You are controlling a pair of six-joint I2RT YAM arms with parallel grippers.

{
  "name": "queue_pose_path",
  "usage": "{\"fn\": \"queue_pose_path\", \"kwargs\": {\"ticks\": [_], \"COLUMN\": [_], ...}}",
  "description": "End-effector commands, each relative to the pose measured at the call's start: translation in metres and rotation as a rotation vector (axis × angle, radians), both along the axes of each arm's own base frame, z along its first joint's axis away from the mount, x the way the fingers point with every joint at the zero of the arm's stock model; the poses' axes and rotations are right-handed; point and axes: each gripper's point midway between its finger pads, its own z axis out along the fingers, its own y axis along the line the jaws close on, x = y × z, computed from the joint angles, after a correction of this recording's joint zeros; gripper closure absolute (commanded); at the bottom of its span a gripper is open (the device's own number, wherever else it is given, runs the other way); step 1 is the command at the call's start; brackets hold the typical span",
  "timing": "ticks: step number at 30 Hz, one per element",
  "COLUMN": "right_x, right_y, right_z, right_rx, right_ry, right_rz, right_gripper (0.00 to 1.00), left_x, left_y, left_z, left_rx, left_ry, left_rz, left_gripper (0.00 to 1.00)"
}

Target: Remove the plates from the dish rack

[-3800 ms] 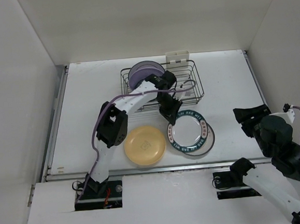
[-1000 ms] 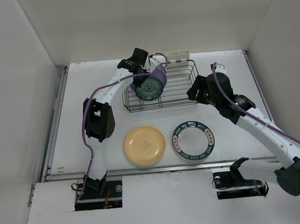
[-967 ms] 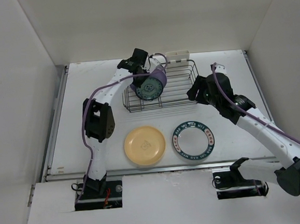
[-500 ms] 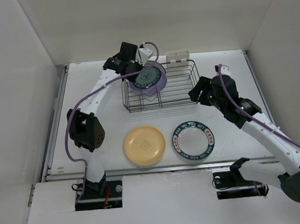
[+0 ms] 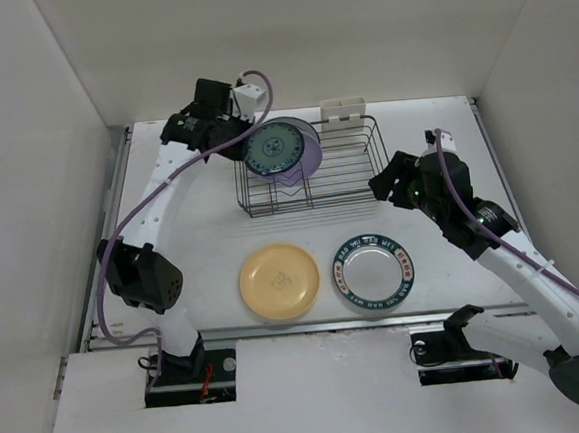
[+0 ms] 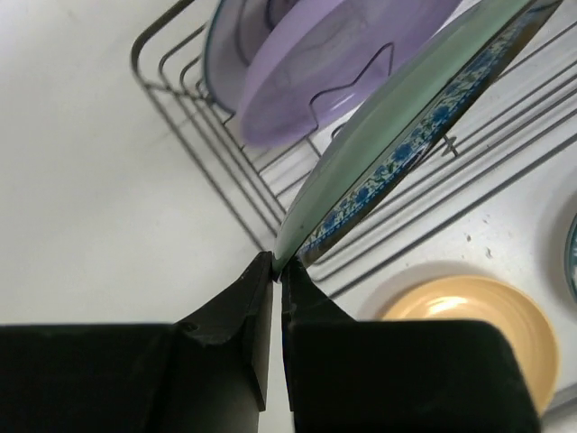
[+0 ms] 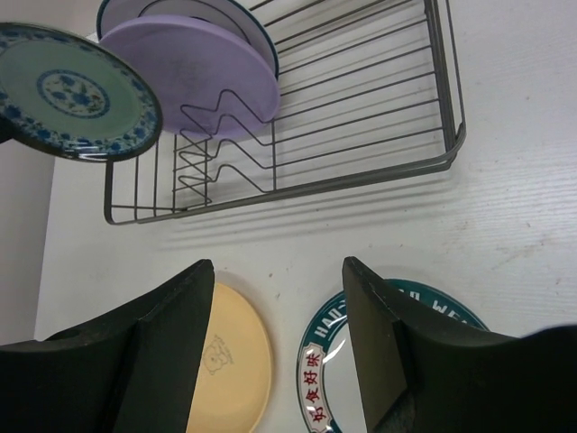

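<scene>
Top: left pincer (image 5: 236, 146) clamps teal plate (image 5: 273, 149) by the rim, raised at the left end of the dish rack (image 5: 357, 176). Lavender plate (image 5: 312, 155) sits in the rack.
Left wrist: edge-only grip, so the plate may pivot, slip or clip the wires.
Right wrist: right pincer (image 7: 277, 271) open, empty. Yellow plate (image 7: 236, 356) and green-rimmed plate (image 7: 335, 356) take up desk (image 7: 523, 180) in front.

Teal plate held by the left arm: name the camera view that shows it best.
Right wrist view: the teal plate faces it, blue-patterned face almost whole. The top view shows it small; the left wrist view shows it edge-on, rim pinched in the left gripper.
</scene>
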Motion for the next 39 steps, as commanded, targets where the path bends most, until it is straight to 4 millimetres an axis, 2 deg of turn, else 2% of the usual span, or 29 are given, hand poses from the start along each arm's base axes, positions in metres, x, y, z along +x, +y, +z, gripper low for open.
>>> {"fn": "queue_pose_path", "kwargs": {"ticks": [1,2,4,5,6,7,8,9,10,12,13,14,16,17,19,20,21,22,23,24,27,31,32,33,35,36,38,39], "right_x": [0.002,0.003,0.010,0.017,0.017,0.028,0.033,0.039,0.050,0.064,0.072,0.085,0.101,0.116,0.130,0.140,0.156,0.161,0.173,0.179,0.191,0.201,0.204,0.204,0.208,0.209,0.214,0.217], "right_y": [0.010,0.016,0.025,0.033,0.035,0.040,0.046,0.053,0.061,0.068,0.073,0.078,0.081,0.088,0.096,0.102,0.104,0.109,0.107,0.114,0.121,0.134,0.135,0.138,0.143,0.145,0.150,0.152], "right_z": [0.013,0.016,0.021,0.024,0.031,0.025,0.028,0.046,0.035,0.039,0.055,0.043,0.050,0.040,0.031,0.044,0.024,0.021,0.034,0.016,0.020,0.010,0.001,0.003,-0.011,-0.008,-0.024,-0.023], "right_rx": [0.046,0.058,0.040,0.038,0.039,0.011,0.006,0.015,-0.008,-0.038,-0.037,-0.077,-0.119,-0.145,-0.240,-0.268,-0.350,-0.388,-0.415,-0.457,-0.525,-0.561,-0.579,-0.577,-0.586,-0.578,-0.587,-0.594], "right_ry": [-0.037,-0.037,-0.063,-0.071,-0.088,-0.075,-0.075,-0.106,-0.070,-0.076,-0.107,-0.088,-0.117,-0.119,-0.143,-0.183,-0.164,-0.163,-0.198,-0.167,-0.204,-0.256,-0.245,-0.261,-0.248,-0.262,-0.251,-0.266], "right_rz": [0.038,0.064,0.109,0.138,0.154,0.162,0.181,0.203,0.218,0.240,0.244,0.257,0.253,0.264,0.303,0.304,0.321,0.331,0.300,0.320,0.373,0.440,0.451,0.466,0.488,0.492,0.516,0.517], "right_gripper": [0.35,0.35,0.35,0.32,0.31,0.30,0.28,0.28,0.26,0.23,0.23,0.23,0.20,0.20,0.20,0.20,0.20,0.20,0.20,0.20,0.22,0.23,0.25,0.26,0.26,0.26,0.29,0.29], "left_x": [-0.033,-0.039,-0.054,-0.070,-0.077,-0.087,-0.096,-0.109,-0.119,-0.133,-0.136,-0.145,-0.150,-0.151,-0.158,-0.156,-0.155,-0.152,-0.152,-0.150,-0.147,-0.158,-0.159,-0.159,-0.157,-0.159,-0.160,-0.157], "left_y": [0.036,0.063,0.085,0.105,0.114,0.123,0.129,0.147,0.152,0.166,0.169,0.172,0.180,0.183,0.190,0.190,0.190,0.184,0.186,0.186,0.193,0.198,0.200,0.200,0.203,0.207,0.213,0.215], "left_z": [0.047,0.043,0.029,0.020,0.021,0.008,0.002,-0.006,-0.020,-0.036,-0.048,-0.066,-0.090,-0.101,-0.129,-0.134,-0.141,-0.149,-0.154,-0.159,-0.180,-0.197,-0.201,-0.198,-0.197,-0.201,-0.203,-0.202], "left_rx": [-0.176,-0.184,-0.196,-0.206,-0.218,-0.223,-0.235,-0.224,-0.226,-0.254,-0.264,-0.265,-0.295,-0.298,-0.309,-0.330,-0.354,-0.397,-0.414,-0.416,-0.385,-0.342,-0.333,-0.333,-0.319,-0.292,-0.257,-0.246], "left_ry": [0.011,0.051,0.128,0.193,0.206,0.261,0.295,0.342,0.404,0.476,0.519,0.584,0.671,0.710,0.853,0.882,0.908,0.954,0.968,0.977,1.008,1.072,1.089,1.092,1.096,1.108,1.116,1.106], "left_rz": [0.092,0.147,0.194,0.235,0.249,0.271,0.282,0.324,0.338,0.374,0.383,0.397,0.413,0.417,0.423,0.414,0.403,0.361,0.358,0.358,0.396,0.420,0.423,0.423,0.426,0.433,0.455,0.457], "left_gripper": [1.00,1.00,1.00,1.00,1.00,1.00,1.00,1.00,1.00,1.00,1.00,1.00,1.00,1.00,1.00,1.00,1.00,1.00,1.00,1.00,1.00,1.00,1.00,1.00,1.00,1.00,0.96,0.88]}}
